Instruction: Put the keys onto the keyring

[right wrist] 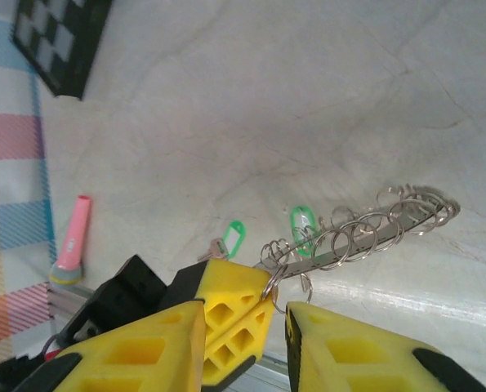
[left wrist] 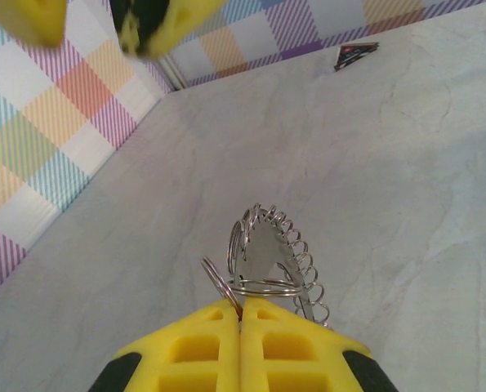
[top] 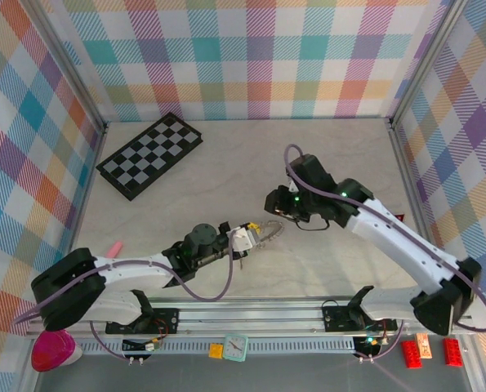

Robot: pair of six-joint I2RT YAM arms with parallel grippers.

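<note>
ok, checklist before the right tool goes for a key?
1. Left tool shut on the keyring: ok.
2. Right tool open: ok.
3. Right tool empty: ok.
4. Both keys in sight past the keyring: ok.
5. Keys not yet on the keyring: cannot tell, one overlaps it in the right wrist view.
6. Keyring's opening turned toward the right tool: cannot tell.

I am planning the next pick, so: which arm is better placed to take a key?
Right. The right gripper is open and free, and the keys lie on the table just ahead of it. The left gripper is shut on the keyring.
</note>
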